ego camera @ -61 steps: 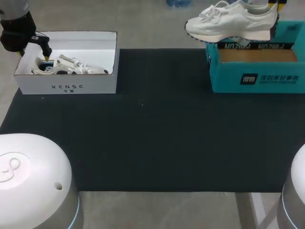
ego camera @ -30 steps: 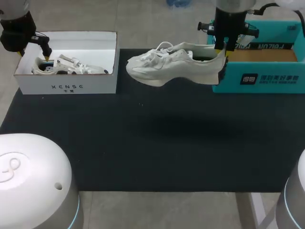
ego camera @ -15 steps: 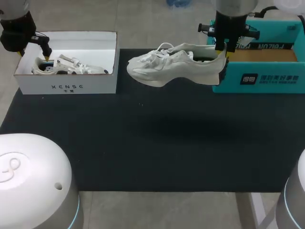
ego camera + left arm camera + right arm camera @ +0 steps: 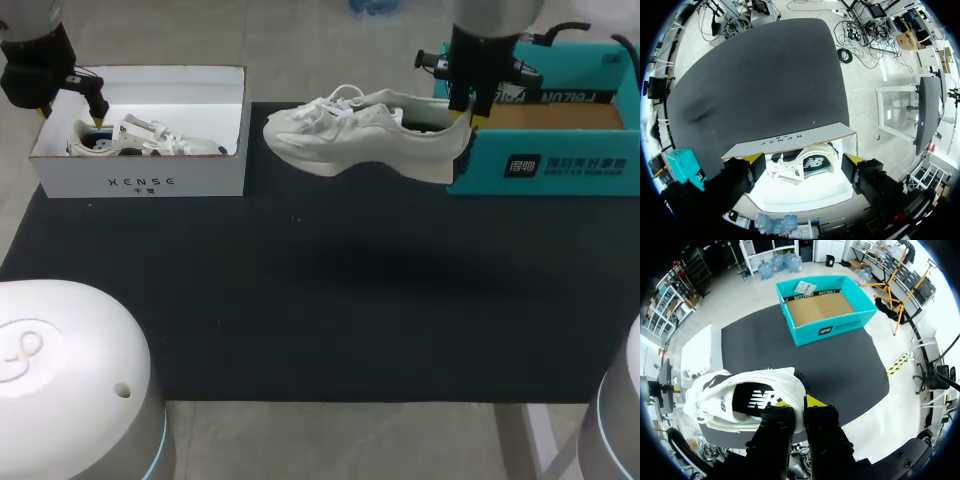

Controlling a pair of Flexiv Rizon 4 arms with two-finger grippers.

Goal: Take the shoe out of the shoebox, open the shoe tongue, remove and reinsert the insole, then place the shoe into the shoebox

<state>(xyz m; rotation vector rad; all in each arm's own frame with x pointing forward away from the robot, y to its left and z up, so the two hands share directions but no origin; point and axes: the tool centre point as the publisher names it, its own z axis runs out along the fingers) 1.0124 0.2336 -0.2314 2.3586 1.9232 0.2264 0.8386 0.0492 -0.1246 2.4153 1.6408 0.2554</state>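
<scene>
A white lace-up sneaker with a thick pale sole (image 4: 360, 135) (image 4: 740, 395) is held in the air above the black-covered tabletop (image 4: 320, 300), outside both boxes, with a faint shadow cast on the black surface beneath it. It is gripped at the heel by the right gripper (image 4: 463, 112) (image 4: 796, 405), which is closed on the heel collar, one yellow-tipped finger inside the opening and the other against the outer back of the heel. The sneaker is carried roughly level, its toe pointed toward the left side of the tabletop and its heel just beside the front corner of the open teal cardboard shoebox (image 4: 540, 165) (image 4: 832, 330). That box stands at the far right of the tabletop, and a bare brown cardboard floor is seen inside it. At the far left stands an open white cardboard shoebox (image 4: 140, 180) (image 4: 790, 142), in which a second pale sneaker with a dark logo patch (image 4: 145, 140) (image 4: 800, 165) sits upright. The left gripper (image 4: 70, 115) (image 4: 805, 160) is held over the heel end of this white box, its fingers spread wide apart, one to each side of the sneaker below, with nothing clasped between them.
</scene>
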